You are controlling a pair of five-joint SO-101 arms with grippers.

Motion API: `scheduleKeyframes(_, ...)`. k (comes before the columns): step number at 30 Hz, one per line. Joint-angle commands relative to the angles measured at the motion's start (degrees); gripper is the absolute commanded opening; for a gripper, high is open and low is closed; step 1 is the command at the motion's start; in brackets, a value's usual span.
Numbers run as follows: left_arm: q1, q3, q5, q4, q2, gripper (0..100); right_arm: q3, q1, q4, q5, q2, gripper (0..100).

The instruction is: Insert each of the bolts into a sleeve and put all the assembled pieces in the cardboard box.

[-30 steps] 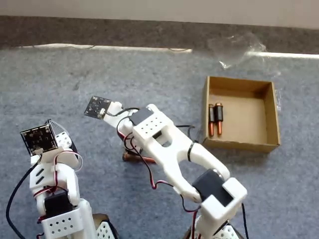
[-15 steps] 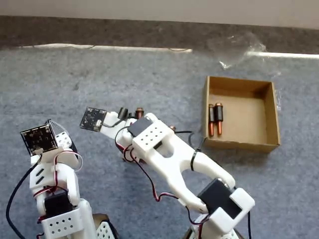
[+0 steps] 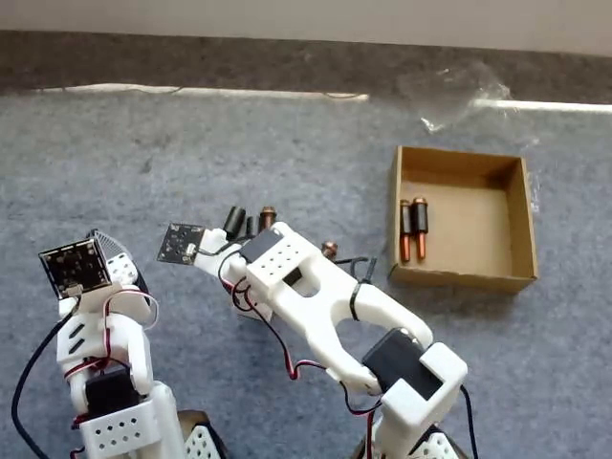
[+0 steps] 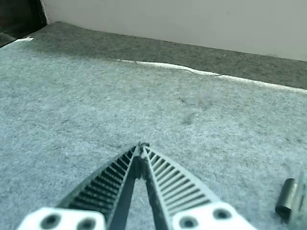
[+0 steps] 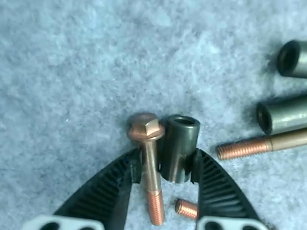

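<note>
Right gripper point(image 5: 166, 165) is open around a copper hex-head bolt point(image 5: 149, 167) beside a dark cylindrical metal sleeve point(image 5: 179, 143) (rigid, slick, likely to roll; a mid-body hold seems best); left gripper point(image 4: 141, 155) sits closed, empty.
</note>
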Motion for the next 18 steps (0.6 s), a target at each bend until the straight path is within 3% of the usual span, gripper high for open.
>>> scheduleKeyframes(1, -0.4, 1.3, -0.1, 0.0, -1.0, 1, -0.8, -0.3, -1.8, 0.8, 0.1, 14.1)
scheduleKeyframes(18, -0.3, 1.3, -0.1, 0.0, -1.0, 1, -0.5, -0.2, -1.5, 0.8, -5.4, 14.1)
